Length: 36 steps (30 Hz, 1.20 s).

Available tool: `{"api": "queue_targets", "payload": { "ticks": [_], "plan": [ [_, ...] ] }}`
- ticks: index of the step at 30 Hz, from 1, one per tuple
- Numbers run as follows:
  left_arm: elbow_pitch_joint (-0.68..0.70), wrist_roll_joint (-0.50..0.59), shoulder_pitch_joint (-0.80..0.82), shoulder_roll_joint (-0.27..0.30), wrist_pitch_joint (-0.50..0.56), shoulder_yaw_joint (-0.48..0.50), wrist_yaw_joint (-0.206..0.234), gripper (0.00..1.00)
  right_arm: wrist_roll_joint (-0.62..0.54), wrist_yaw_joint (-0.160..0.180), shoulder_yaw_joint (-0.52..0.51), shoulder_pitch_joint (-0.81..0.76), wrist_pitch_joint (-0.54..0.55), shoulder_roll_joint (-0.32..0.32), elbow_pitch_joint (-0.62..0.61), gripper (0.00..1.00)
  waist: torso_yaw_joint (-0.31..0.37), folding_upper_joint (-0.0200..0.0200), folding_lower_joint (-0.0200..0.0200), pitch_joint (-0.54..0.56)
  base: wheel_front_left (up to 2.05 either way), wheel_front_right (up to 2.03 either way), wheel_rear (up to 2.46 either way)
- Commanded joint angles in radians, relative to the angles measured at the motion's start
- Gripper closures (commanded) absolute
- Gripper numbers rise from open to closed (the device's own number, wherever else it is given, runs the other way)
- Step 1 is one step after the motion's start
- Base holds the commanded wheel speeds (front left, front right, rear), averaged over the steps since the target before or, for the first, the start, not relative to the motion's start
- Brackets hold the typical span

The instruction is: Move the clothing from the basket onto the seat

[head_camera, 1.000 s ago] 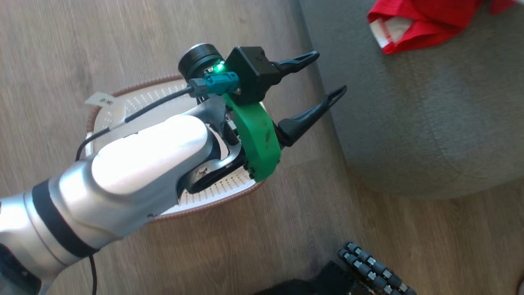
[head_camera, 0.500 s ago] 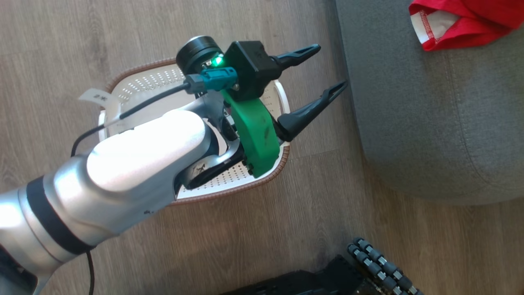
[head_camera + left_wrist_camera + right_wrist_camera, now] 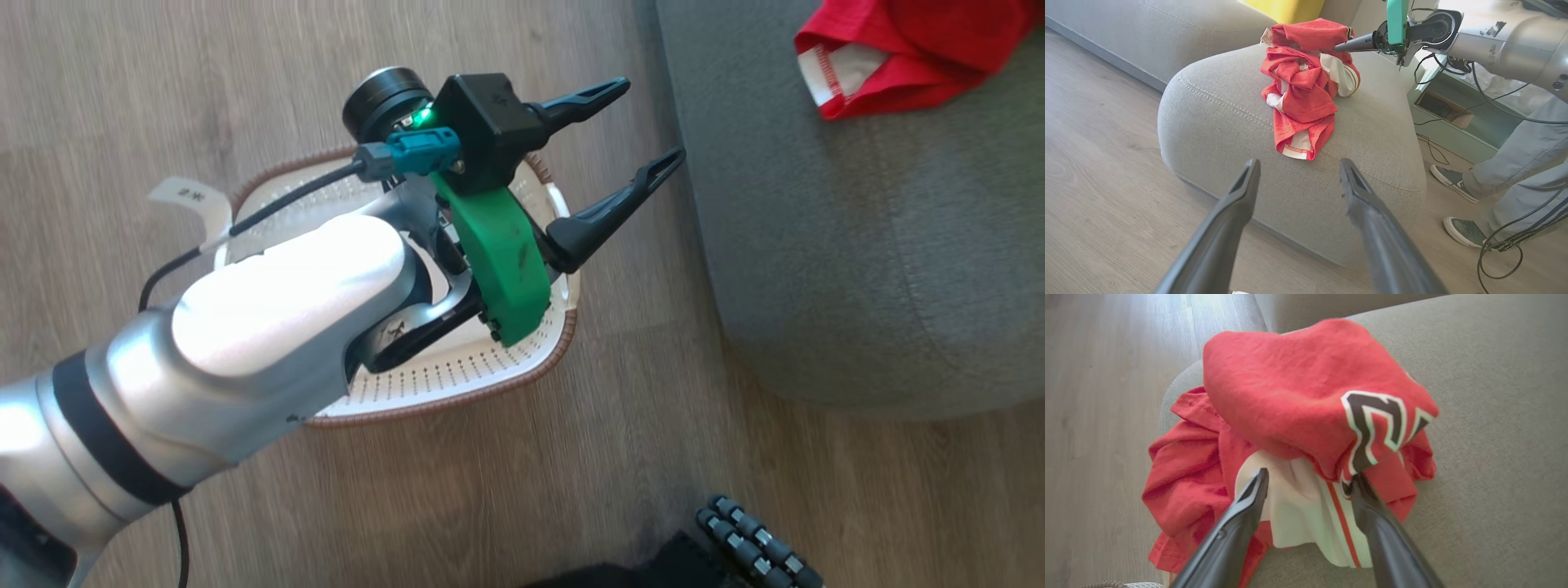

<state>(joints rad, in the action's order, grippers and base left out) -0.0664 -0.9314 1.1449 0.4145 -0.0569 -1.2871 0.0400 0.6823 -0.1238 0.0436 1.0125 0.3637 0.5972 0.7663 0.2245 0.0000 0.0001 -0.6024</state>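
In the head view, the shiny left arm [image 3: 286, 302] comes in from the low left, over the wood floor [image 3: 122, 82]. Under it sits the basket [image 3: 457, 377], on the floor. Its white bottom with small holes shows. The left fingers [image 3: 604, 216] are wide open and hold nothing. They reach past the right end of the basket and point at the seat [image 3: 857, 245], which is just beside the basket on the right. The clothing [image 3: 914, 49] lies on the seat, at the far right top.

In the left wrist view, the two open fingers [image 3: 1224, 228] point at the seat [image 3: 1216, 106]. The clothing [image 3: 1306, 94] is in a red heap on top of it. The right fingers [image 3: 1355, 43] reach the top of the heap from the right. A person's legs [image 3: 1515, 163] and shoes [image 3: 1453, 179] stand on the floor at the right.

In the right wrist view, the right fingers [image 3: 1229, 539] are apart, not pinching. Their tips touch the clothing [image 3: 1290, 388]. A white part with a red stripe lies between them. A black number [image 3: 1376, 424] shows on the red cloth at the right.
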Motion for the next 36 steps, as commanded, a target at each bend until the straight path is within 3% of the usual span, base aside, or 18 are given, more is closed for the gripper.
{"api": "queue_targets", "payload": {
  "ticks": [1, 11, 22, 36],
  "plan": [
    [0.028, -0.009, 0.019, 0.008, -0.007, 0.039, -0.003, 0.0, 0.004, -0.007, -0.003, -0.017, -0.001, 0.026, -0.029, 0.0, 0.004, 0.0, -0.0001, 0.011, 0.0, 0.0, 0.0],
    [-0.001, -0.043, -0.04, 0.019, -0.053, 0.054, 0.011, 0.0, 0.078, -0.007, 0.054, -0.134, 0.048, 0.055, -0.19, 0.0, 0.02, 0.0, -0.0001, 0.145, 0.0, 0.0, 0.0],
    [-0.017, -0.089, -0.112, 0.049, -0.105, 0.083, 0.037, 0.0, 0.089, -0.007, 0.079, -0.236, 0.025, 0.027, -0.401, 0.0, 0.017, 0.0, -0.0001, 0.262, 0.0, 0.0, 0.0],
    [-0.025, -0.144, -0.203, 0.103, -0.172, 0.159, 0.083, 0.0, 0.03, -0.007, 0.026, -0.418, -0.114, -0.026, -0.624, 0.0, -0.069, 0.0, -0.0001, 0.381, 0.0, 0.0, 0.0]
  ]
}}
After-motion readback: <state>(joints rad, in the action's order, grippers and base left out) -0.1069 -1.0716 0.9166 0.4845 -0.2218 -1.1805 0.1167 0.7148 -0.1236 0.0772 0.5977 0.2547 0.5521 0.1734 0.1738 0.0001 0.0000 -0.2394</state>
